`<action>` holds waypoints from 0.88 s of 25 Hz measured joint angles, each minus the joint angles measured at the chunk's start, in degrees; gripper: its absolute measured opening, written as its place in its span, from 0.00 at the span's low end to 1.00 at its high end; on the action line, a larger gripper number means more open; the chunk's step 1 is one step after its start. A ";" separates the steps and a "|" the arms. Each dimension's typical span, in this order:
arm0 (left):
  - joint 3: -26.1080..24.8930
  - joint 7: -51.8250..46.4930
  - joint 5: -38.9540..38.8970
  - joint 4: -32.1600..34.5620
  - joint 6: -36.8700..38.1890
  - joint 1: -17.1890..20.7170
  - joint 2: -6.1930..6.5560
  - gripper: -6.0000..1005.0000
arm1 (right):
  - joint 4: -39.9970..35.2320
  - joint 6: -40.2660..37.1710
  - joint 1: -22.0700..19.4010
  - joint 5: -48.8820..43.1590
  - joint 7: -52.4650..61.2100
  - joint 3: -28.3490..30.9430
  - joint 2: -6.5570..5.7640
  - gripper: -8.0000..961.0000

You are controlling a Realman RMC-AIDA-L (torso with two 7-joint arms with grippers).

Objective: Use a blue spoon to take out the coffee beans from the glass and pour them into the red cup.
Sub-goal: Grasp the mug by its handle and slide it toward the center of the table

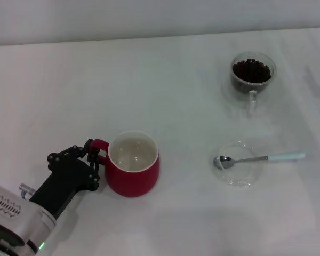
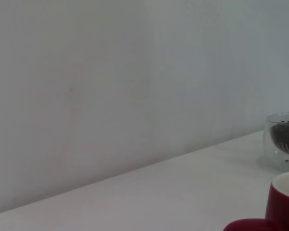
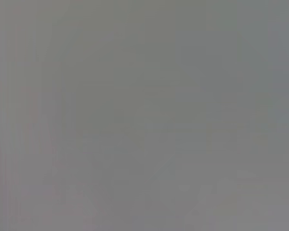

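The red cup (image 1: 133,170) stands at the front left of the white table, its cream inside empty; it also shows in the left wrist view (image 2: 284,202). My left gripper (image 1: 96,157) is shut on the red cup's loop handle (image 1: 100,145). The glass (image 1: 253,73) with coffee beans (image 1: 251,70) stands at the far right; it also shows in the left wrist view (image 2: 283,140). The blue spoon (image 1: 258,158) lies with its silver bowl on a flat clear saucer (image 1: 239,164) and its pale blue handle pointing right. My right gripper is out of view.
The white table (image 1: 165,96) runs to a pale wall at the back. The right wrist view shows only plain grey.
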 joint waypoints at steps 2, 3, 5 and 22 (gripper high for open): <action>0.01 0.02 0.01 0.03 -0.04 -0.04 0.02 0.11 | 0.00 0.00 0.04 0.00 0.00 0.00 0.00 0.90; 0.02 0.03 0.02 0.06 -0.06 -0.05 0.04 0.11 | 0.00 0.00 0.06 0.00 0.00 0.00 0.00 0.90; 0.02 0.04 0.02 0.09 -0.19 -0.05 0.06 0.11 | 0.00 0.00 0.16 0.00 0.00 0.00 0.00 0.90; 0.01 -0.47 2.40 0.05 -0.53 0.63 0.26 0.13 | -0.81 0.00 0.34 0.00 0.00 0.00 0.00 0.90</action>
